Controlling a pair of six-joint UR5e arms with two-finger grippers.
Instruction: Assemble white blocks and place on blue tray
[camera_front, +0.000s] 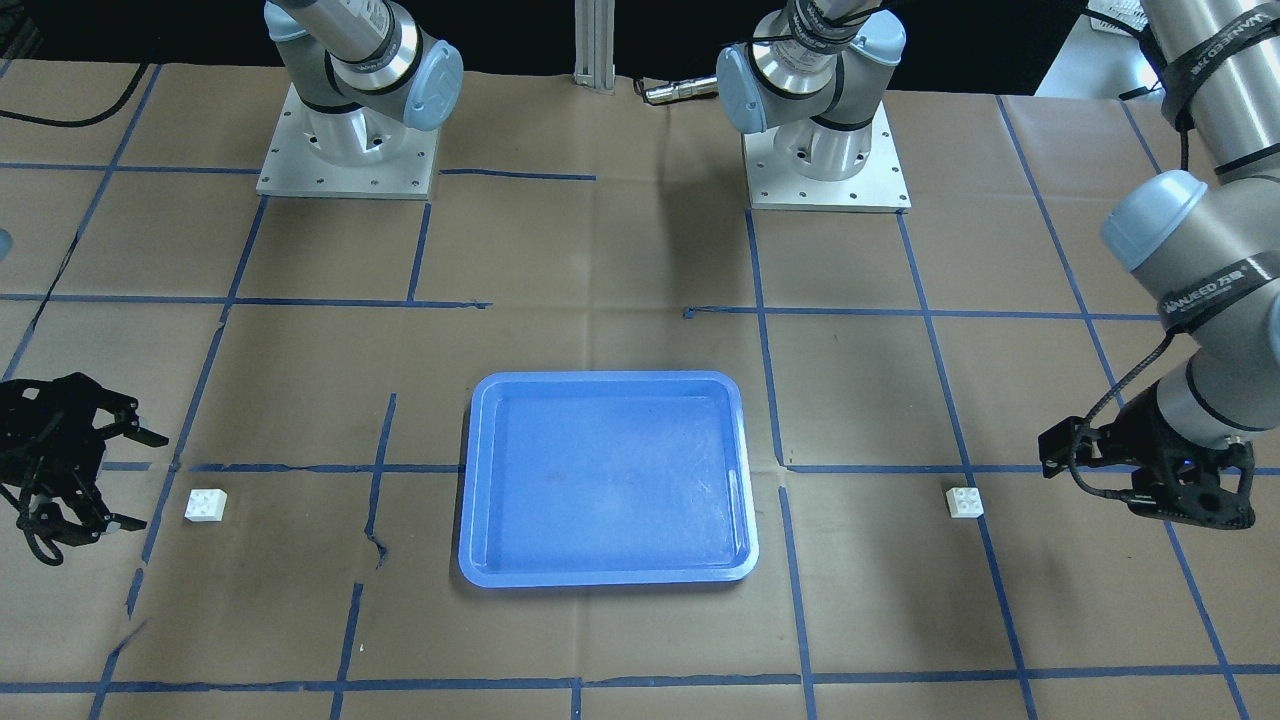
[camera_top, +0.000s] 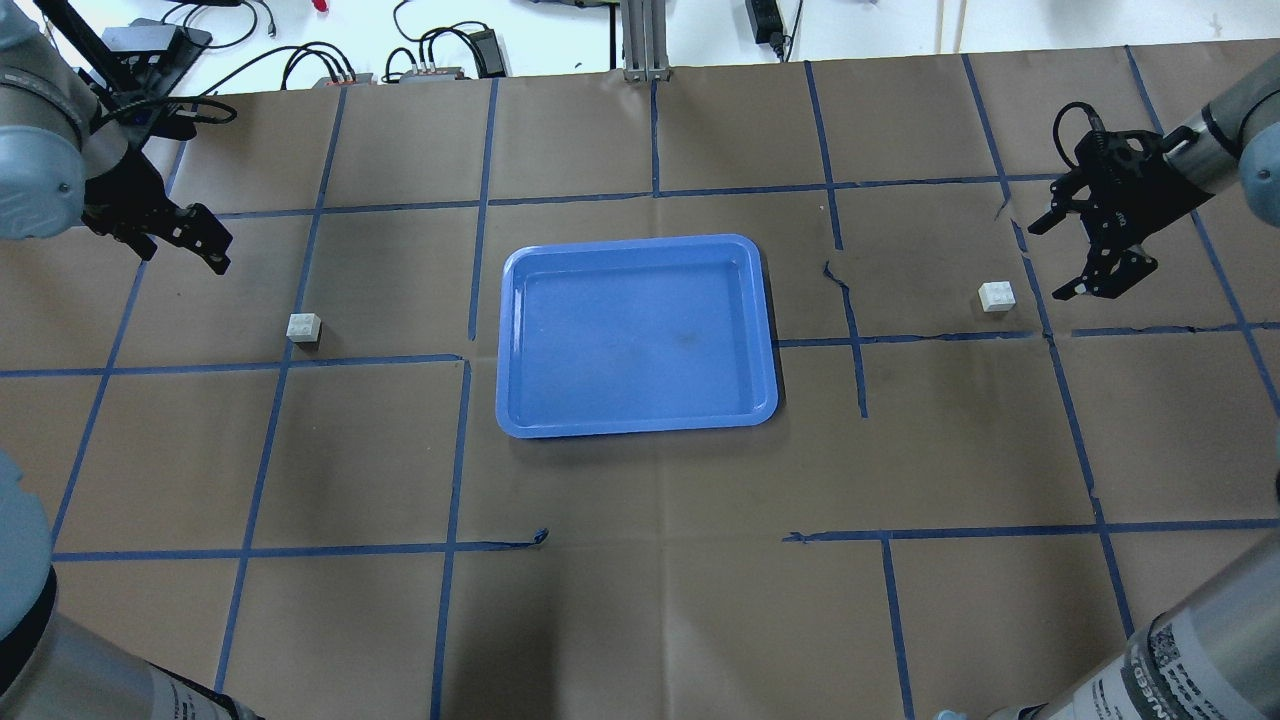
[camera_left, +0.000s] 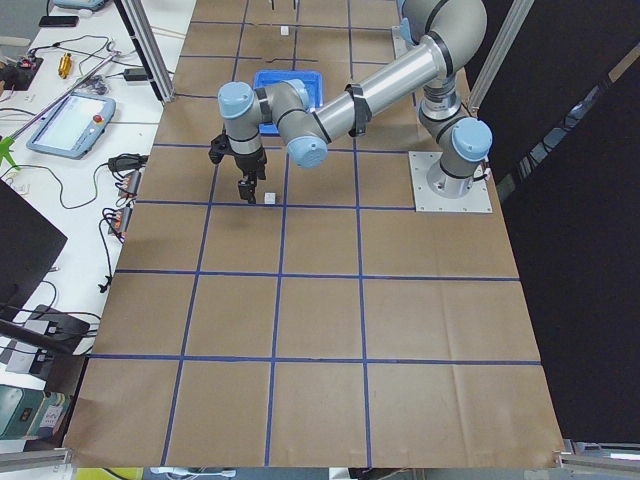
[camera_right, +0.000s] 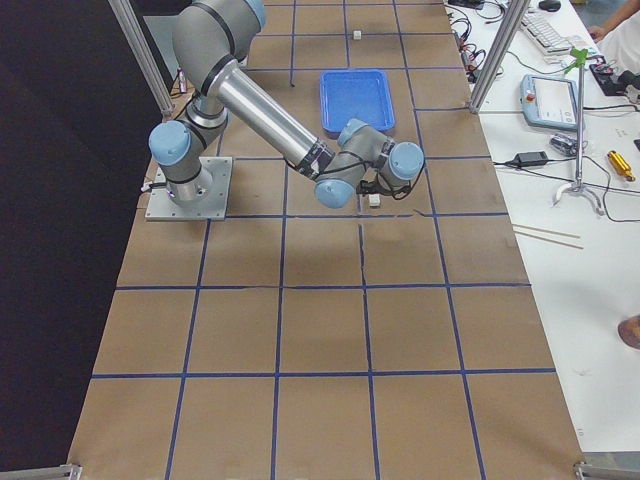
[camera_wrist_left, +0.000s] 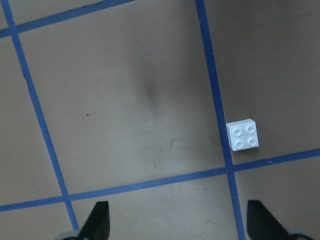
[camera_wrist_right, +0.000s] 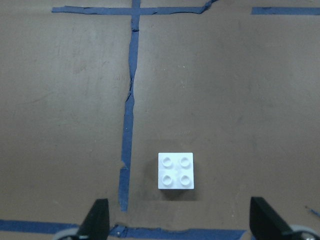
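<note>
Lining up the two grabs is the job right now, I reckon, since both white blocks (camera_top: 303, 327) (camera_top: 996, 296) sit on the table (camera_top: 640, 600) and neither one is picked up. The right gripper (camera_wrist_right: 180, 222) hangs wide open with nothing in it. In its wrist view the right-side block (camera_wrist_right: 176, 170) is roughly centred between the fingers, near a strip of blue tape (camera_wrist_right: 129, 125). So it mostly needs to ease forward and drop straight down, pinching flat sides rather than corners. The left gripper (camera_wrist_left: 180, 225) is just as wide open and empty, but the left-side block (camera_wrist_left: 243, 135) is off toward one finger and a bit twisted, just beside a tape line. I'd slide sideways and turn the wrist a touch before dropping. Keep the studs up on one so the other can press onto it. The blocks lie well apart, one on either side of the blue tray (camera_top: 640, 335), which has nothing in it. Count: two blocks, one tray, two grippers.
</note>
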